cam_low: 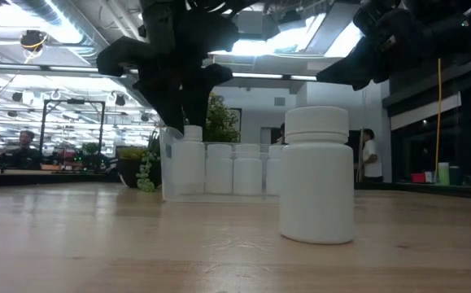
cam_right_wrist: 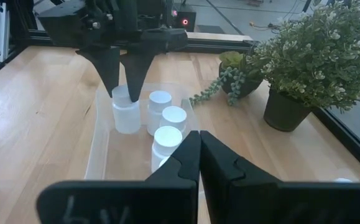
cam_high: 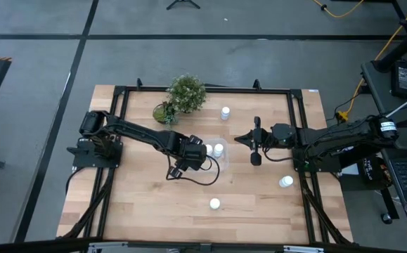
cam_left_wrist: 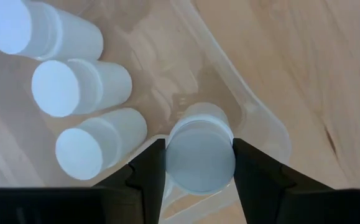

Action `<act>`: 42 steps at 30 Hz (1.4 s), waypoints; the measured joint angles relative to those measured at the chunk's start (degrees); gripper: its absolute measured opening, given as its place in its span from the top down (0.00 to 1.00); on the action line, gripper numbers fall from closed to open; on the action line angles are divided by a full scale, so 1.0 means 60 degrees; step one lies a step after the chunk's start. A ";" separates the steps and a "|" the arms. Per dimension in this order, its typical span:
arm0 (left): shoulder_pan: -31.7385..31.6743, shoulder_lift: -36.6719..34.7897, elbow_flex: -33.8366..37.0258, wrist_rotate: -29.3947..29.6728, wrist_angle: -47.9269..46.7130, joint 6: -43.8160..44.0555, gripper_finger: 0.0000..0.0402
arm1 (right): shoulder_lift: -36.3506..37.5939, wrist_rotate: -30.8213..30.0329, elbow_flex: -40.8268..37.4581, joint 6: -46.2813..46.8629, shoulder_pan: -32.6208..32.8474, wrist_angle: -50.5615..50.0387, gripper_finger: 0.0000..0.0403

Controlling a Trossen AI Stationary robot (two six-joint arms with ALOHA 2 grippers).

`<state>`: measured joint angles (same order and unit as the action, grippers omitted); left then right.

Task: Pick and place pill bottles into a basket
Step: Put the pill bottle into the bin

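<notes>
The basket [cam_left_wrist: 263,121], a clear tray, lies mid-table and holds three upright pill bottles [cam_left_wrist: 58,87] in a row. My left gripper [cam_left_wrist: 199,158] reaches down into the basket's corner, shut on a fourth pill bottle [cam_right_wrist: 127,115]. Loose pill bottles stand on their bases on the table at the far side [cam_high: 225,112], the right [cam_high: 286,182] and the near side [cam_high: 215,204]. My right gripper [cam_high: 256,147] hovers shut and empty to the right of the basket [cam_high: 224,160]. My left gripper pinches the bottle's cap [cam_left_wrist: 199,134] between its two fingers, one on each side. The fingers [cam_right_wrist: 108,68] come from above, pointing steeply down. The bottle stands upright inside the basket's corner; whether its base rests on the basket floor I cannot tell.
A potted green plant [cam_high: 186,93] and a smaller trailing plant [cam_high: 164,112] stand at the table's far edge, behind the basket. A black frame [cam_high: 298,126] runs around the tabletop. Bare wood lies at the near left.
</notes>
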<state>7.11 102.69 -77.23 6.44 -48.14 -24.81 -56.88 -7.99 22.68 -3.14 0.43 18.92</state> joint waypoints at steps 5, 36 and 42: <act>0.0001 0.0000 0.0000 -0.0029 0.0015 -0.0005 0.62 | 0.0000 0.0000 0.0000 0.0000 0.0000 0.0000 0.97; 0.0002 0.0000 0.0004 0.0262 0.0074 0.0280 0.48 | 0.0000 0.0001 0.0000 0.0004 0.0001 -0.0001 0.97; 0.0004 0.0000 0.0004 0.0266 0.0384 0.0389 0.49 | 0.0000 0.0000 0.0000 0.0004 0.0000 -0.0003 0.97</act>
<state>7.14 102.69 -77.21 8.03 -45.84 -22.48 -56.88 -7.99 22.68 -3.11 0.43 18.90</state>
